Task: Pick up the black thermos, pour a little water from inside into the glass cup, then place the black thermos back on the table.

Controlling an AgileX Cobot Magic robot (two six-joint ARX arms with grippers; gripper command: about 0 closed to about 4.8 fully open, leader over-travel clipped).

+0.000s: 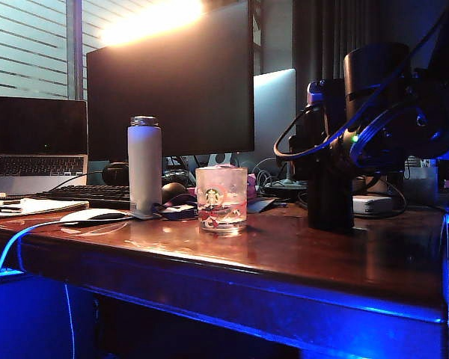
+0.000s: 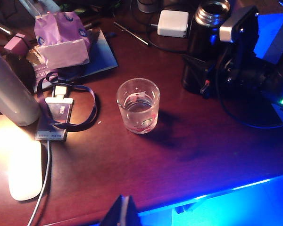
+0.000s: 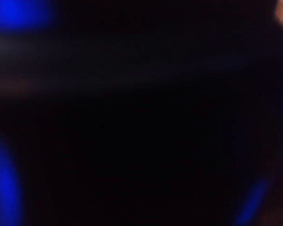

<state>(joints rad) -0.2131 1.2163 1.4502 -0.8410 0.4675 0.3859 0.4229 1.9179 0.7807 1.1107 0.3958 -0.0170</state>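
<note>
Right gripper (image 2: 198, 75) beside 1 black thermos (image 2: 205, 33), 1 glass cup (image 2: 138, 106).

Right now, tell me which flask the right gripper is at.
The black thermos, lid off, with the right gripper around its body. The white flask stands alone, left of the glass cup.

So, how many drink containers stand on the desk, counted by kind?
Black thermos: 1
White flask: 1
Glass cup: 1
Total: 3
</note>
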